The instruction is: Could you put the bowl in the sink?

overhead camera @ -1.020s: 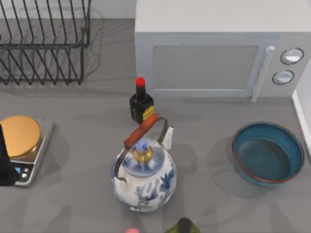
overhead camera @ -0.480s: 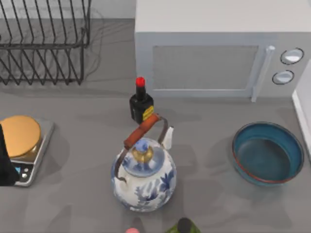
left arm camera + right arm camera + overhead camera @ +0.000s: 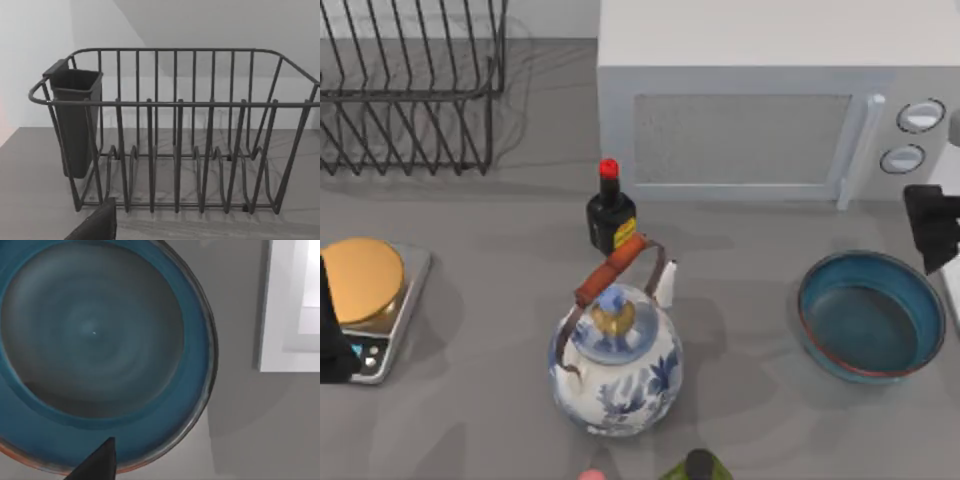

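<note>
Right pincer (image 3: 932,228) — above the bowl's (image 3: 871,315) far-right rim — finger spread untellable.

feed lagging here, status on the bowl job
Right hand above bowl's far edge, nothing held. Bowl on counter by sink rim. Left hand parked at scale.

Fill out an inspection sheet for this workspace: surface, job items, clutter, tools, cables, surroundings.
Surface: grey countertop, no spills seen.
Job's things: teal bowl upright at the right side, nothing inside; white sink edge just right of it.
Clutter: floral teapot at centre; dark sauce bottle behind it; kitchen scale at the left edge.
Grippers: right tool above the bowl's far right rim, not touching; left arm parked by the scale.
Cables: nothing seen.
Surroundings: microwave at the back; dish rack at back left.
</note>
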`<state>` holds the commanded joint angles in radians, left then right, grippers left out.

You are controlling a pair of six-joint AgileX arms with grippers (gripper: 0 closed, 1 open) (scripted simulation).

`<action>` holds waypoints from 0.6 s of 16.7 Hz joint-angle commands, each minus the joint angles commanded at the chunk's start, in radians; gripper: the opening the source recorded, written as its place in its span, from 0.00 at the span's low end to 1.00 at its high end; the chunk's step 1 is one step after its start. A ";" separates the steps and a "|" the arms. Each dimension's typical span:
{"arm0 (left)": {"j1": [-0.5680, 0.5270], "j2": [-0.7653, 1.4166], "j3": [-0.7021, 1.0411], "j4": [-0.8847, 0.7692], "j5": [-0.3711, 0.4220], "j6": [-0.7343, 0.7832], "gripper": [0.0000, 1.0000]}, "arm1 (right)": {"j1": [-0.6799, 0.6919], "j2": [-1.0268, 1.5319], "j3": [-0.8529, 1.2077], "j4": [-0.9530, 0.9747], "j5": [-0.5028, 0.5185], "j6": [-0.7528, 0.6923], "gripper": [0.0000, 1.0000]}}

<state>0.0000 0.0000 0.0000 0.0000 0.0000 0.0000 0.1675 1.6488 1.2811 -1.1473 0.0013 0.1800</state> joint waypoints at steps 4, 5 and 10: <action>0.000 0.000 0.000 0.000 0.000 0.000 1.00 | 0.009 0.074 0.071 -0.053 -0.001 0.009 1.00; 0.000 0.000 0.000 0.000 0.000 0.000 1.00 | 0.009 0.074 0.071 -0.053 -0.001 0.009 1.00; 0.000 0.000 0.000 0.000 0.000 0.000 1.00 | 0.005 0.077 0.054 -0.034 -0.001 0.007 1.00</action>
<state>0.0000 0.0000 0.0000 0.0000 0.0000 0.0000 0.1727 1.7260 1.3349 -1.1818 0.0005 0.1872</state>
